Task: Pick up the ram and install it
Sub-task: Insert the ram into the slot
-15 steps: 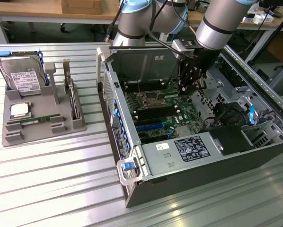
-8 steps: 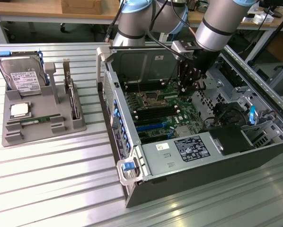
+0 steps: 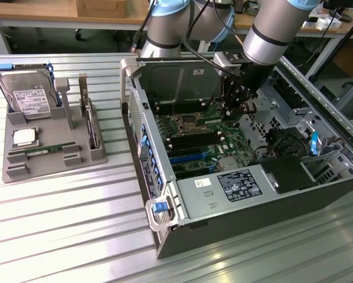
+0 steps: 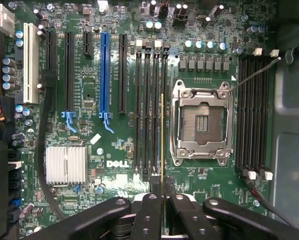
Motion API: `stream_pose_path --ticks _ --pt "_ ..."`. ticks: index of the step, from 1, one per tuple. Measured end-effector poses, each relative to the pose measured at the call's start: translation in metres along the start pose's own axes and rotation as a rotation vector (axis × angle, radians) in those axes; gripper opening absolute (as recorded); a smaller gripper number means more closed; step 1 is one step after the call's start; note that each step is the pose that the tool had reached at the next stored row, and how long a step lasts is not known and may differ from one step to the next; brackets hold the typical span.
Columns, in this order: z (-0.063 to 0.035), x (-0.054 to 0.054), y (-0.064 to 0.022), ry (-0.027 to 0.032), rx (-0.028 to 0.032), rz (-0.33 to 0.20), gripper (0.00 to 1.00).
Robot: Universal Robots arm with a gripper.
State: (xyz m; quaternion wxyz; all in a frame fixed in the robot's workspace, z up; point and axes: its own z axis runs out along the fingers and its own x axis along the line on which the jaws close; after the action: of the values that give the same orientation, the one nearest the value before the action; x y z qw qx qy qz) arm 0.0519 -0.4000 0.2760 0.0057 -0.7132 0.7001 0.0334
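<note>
The ram [image 4: 162, 145] is pinched edge-on between the hand's [image 4: 162, 200] two inner fingers [image 4: 148, 212], which are closed on it. In the wrist view it reads as a thin gold-edged line running straight out from the fingertips, its long axis parallel to the black memory slots [image 4: 150, 110] and lying over them, beside the empty CPU socket [image 4: 201, 122]. In the exterior view the arm [image 3: 271, 35] reaches down from above into the open computer case [image 3: 235, 230] on the counter [image 3: 58, 236], with the hand [image 3: 235, 109] pointing down just above the motherboard [image 3: 194, 138]. Another green memory stick [image 3: 44, 150] lies flat in the grey holder [image 3: 23, 171] to the exterior view's left, near the hard drive [image 3: 29, 94] and a square silver CPU chip [image 3: 24, 137].
</note>
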Motion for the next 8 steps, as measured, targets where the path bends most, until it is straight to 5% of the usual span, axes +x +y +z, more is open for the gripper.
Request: stream_pose_path --ticks 8 --pt "0.0043 0.0005 0.0001 0.0000 0.0001 0.000 0.13"
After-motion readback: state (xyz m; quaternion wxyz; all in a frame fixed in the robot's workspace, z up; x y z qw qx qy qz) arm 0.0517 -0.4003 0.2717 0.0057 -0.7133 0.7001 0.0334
